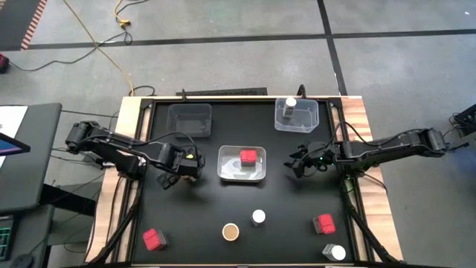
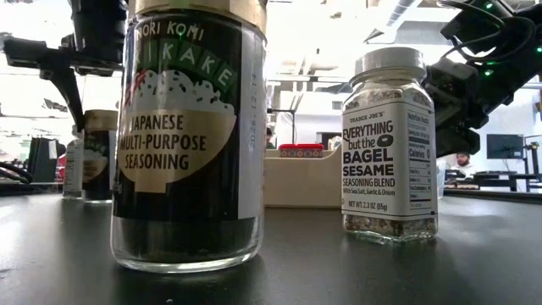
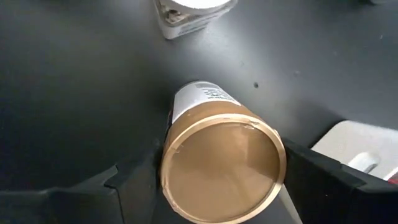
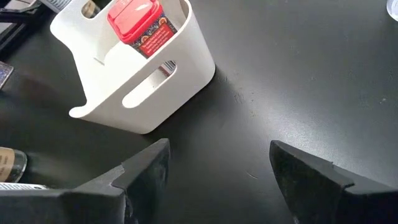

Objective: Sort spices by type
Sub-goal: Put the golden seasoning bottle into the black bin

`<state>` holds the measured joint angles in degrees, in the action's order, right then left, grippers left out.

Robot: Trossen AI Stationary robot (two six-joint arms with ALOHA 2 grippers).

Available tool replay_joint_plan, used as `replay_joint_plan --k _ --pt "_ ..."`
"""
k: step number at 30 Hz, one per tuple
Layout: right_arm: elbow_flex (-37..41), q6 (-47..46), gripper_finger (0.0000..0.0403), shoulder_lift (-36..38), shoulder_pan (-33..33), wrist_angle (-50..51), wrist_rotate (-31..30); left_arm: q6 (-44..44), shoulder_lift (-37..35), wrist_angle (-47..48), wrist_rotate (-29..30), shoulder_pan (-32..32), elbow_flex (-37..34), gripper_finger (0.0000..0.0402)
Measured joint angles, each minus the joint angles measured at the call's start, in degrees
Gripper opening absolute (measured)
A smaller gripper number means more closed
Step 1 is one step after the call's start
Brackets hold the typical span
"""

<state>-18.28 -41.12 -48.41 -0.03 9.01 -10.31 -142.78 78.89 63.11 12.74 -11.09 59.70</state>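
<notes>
My left gripper (image 1: 186, 165) is left of the white tray (image 1: 223, 173), shut on a brown-topped jar (image 3: 221, 168). A white-lidded jar (image 3: 193, 12) stands close beside that one. My right gripper (image 1: 301, 162) hovers open to the right of the tray, which holds one red container (image 1: 248, 157). Another white-lidded jar (image 1: 289, 108) stands in the far right clear tray (image 1: 312, 119). Near the front edge stand a red container (image 1: 154, 239), a brown-topped jar (image 1: 230, 232), a white-lidded jar (image 1: 258, 217), a second red container (image 1: 323, 223) and one more white-lidded jar (image 1: 338, 253). My left gripper pinches the brown-topped jar at its lid rim (image 3: 168, 155), one finger on each side of the top. The fingers come from above, slanting down. The jar (image 2: 100, 152) stays upright, and its base looks level with the table top in the low view.
An empty clear tray (image 1: 190, 119) sits at the far left of the black table top. Bare table lies between the white tray and the front row of containers. In the right wrist view the white tray (image 4: 155, 74) stands just ahead of my open right fingers (image 4: 146, 165).
</notes>
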Motion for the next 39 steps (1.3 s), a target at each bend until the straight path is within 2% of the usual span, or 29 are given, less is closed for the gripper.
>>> replay_joint_plan --k 20,39 --pt "0.00 0.15 0.0301 -0.01 0.00 -0.01 0.00 -4.96 0.00 -0.65 -1.24 0.05 0.00 0.0298" --pt "0.00 0.61 0.0301 0.00 0.00 0.00 0.02 -3.90 0.00 -0.17 -1.78 0.11 0.00 0.0298"
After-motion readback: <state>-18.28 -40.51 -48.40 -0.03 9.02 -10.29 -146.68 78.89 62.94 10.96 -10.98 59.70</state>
